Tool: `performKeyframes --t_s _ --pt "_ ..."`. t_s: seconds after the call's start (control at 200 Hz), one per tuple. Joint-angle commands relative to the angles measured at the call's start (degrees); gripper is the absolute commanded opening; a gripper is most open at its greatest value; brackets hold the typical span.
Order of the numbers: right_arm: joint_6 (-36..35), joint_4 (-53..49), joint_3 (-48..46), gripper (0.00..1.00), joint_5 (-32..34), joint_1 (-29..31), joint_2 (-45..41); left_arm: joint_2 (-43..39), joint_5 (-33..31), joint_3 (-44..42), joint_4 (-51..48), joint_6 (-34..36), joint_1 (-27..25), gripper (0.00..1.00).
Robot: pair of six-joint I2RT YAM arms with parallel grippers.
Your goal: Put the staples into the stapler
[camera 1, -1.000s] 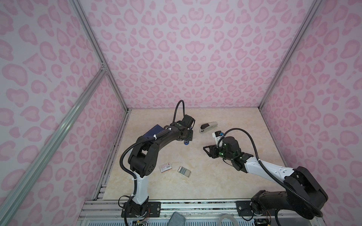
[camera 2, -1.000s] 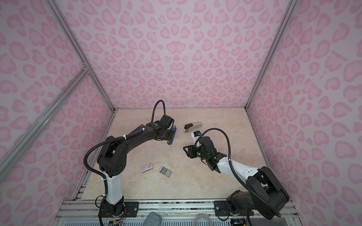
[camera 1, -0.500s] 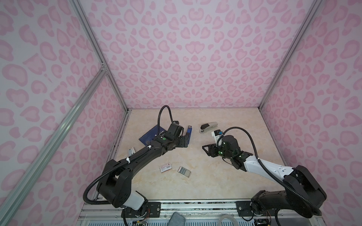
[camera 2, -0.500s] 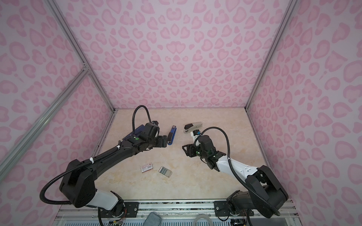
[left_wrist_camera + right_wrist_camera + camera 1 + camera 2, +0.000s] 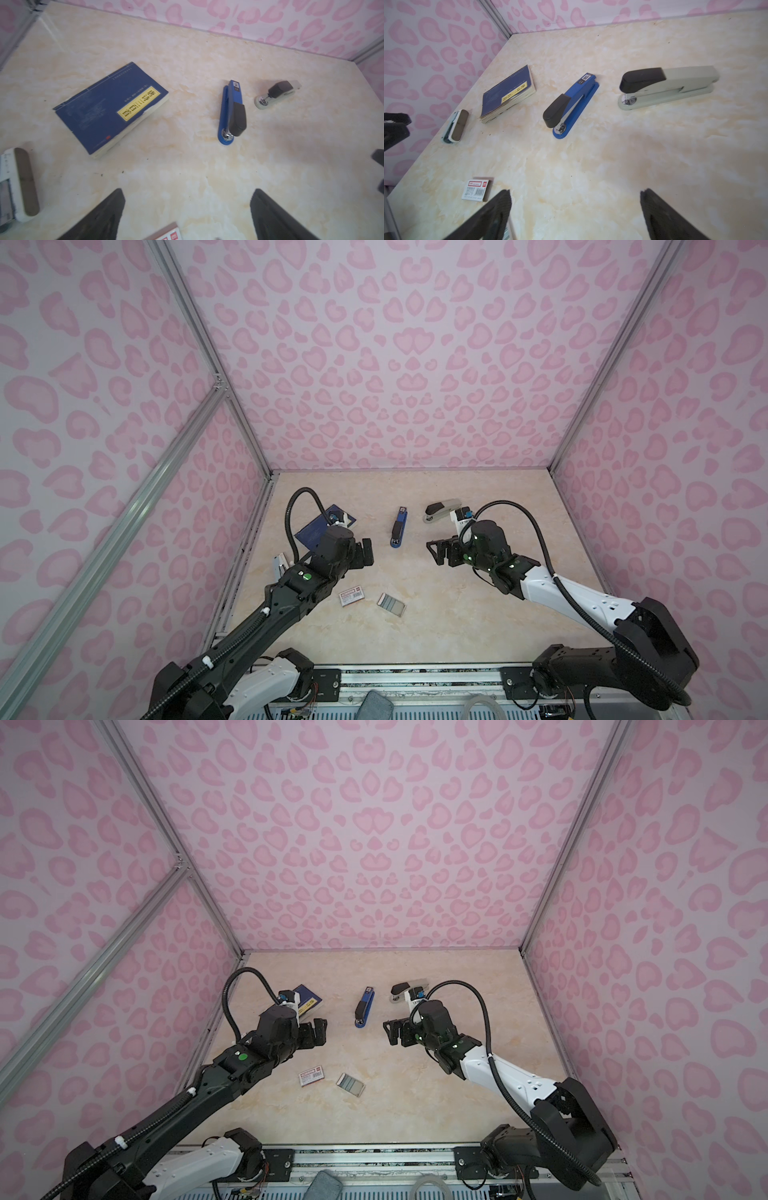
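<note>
Both top views show the left claw [image 5: 365, 553] and right claw [image 5: 437, 552] spread and empty, the staples [image 5: 391, 604] lying on the table [image 5: 457, 614] near their sleeve [image 5: 352, 596], and the blue stapler [image 5: 399, 527] apparently closed, so loading is probably done.

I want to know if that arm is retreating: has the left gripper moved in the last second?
Yes. The left gripper has pulled back toward the near-left, away from the blue stapler, and now stands open, short of the blue stapler.
</note>
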Motion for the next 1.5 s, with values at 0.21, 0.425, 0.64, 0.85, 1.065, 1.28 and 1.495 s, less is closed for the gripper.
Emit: performKeyframes --t_s 0.21,0.425,0.64,0.85,1.065,1.28,1.495 --pt "-8.4 8.7 -7.2 0.99 36.1 -1.8 -7.1 -11.6 -22.4 -9.3 12.4 11.3 4.5 0.97" --pt "-14.2 21.9 -14.6 0.99 46.3 -6.6 -7.9 -6.4 -19.2 -11.7 22.8 15.2 15.9 0.96" --pt "-19.3 35.1 -20.4 0.98 50.4 -12.6 -4.1 8.1 -14.9 -12.2 36.8 15.1 21.6 0.96" --pt "-21.5 44.7 -24.4 0.98 46.1 -18.1 2.6 17.4 -16.7 -16.6 54.3 20.7 22.3 0.97" --pt "-26.9 58.4 -26.4 0.98 41.7 -19.7 10.2 24.8 -12.3 -19.7 67.8 25.1 22.7 0.97" --pt "-25.3 63.6 -28.9 0.98 30.6 -24.0 12.5 24.6 -3.0 -26.5 79.1 26.4 24.2 0.97" --pt "-22.3 55.9 -25.0 1.00 18.6 -29.3 14.3 28.1 12.2 -22.4 73.4 24.8 30.3 0.97"
